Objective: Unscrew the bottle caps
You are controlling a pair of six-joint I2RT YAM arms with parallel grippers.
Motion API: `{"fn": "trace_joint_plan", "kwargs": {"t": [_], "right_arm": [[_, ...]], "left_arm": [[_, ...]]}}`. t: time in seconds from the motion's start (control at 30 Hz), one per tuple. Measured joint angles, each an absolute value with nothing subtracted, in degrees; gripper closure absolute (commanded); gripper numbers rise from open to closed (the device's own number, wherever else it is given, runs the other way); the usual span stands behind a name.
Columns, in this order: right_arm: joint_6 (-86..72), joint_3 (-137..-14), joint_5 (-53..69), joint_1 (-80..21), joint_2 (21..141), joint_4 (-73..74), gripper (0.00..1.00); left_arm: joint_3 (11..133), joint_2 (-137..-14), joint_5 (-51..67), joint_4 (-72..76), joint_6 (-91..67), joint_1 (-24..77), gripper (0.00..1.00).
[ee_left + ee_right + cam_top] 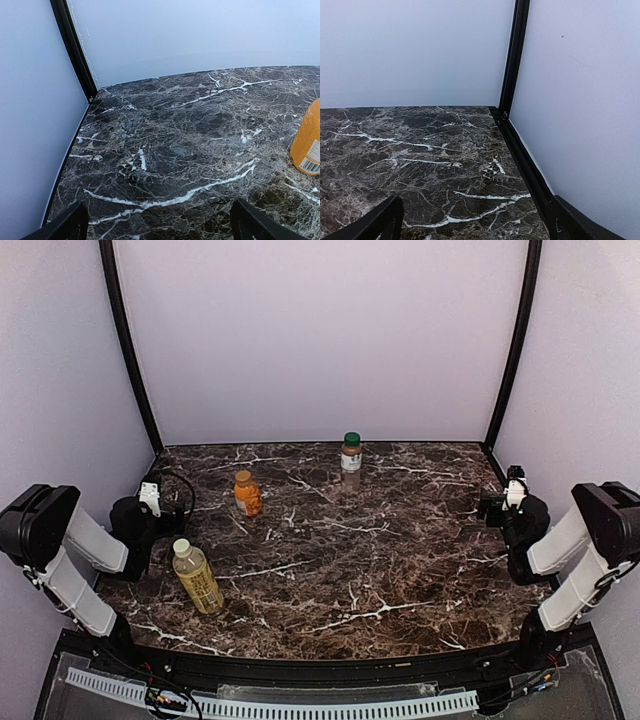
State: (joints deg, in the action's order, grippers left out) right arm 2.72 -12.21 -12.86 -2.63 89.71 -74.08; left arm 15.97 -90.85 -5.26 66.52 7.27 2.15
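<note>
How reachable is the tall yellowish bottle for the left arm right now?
Likely yes: tall yellowish bottle stands upright right beside the left arm, nothing between. Its fingers are open and empty but aimed past it, so it must swing back.

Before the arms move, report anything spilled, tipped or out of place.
Nothing stands out: the tea bottle, orange bottle and clear bottle stand capped, with no spill on the table.
</note>
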Motion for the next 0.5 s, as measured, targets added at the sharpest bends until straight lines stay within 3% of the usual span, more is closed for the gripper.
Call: {"fn": "trace_joint_plan", "kwargs": {"t": [0.17, 0.37, 0.5], "right_arm": [[2.76, -12.23, -12.49, -2.63, 87.02, -71.5, 0.02], [0.97, -17.76, -10.81, -2.57, 72.55, -55.07, 0.01], [-2.22, -25.1, -3.84, -2.28, 66.67, -42.96, 0.01]], "left_arm": [[15.97, -90.85, -5.26, 66.52, 7.27, 2.15, 0.0], [16.45, -90.56, -3.81, 65.25, 7.31, 1.63, 0.0], [26.37, -88.33, 2.59, 49.91, 6.63, -1.87, 0.0]]}}
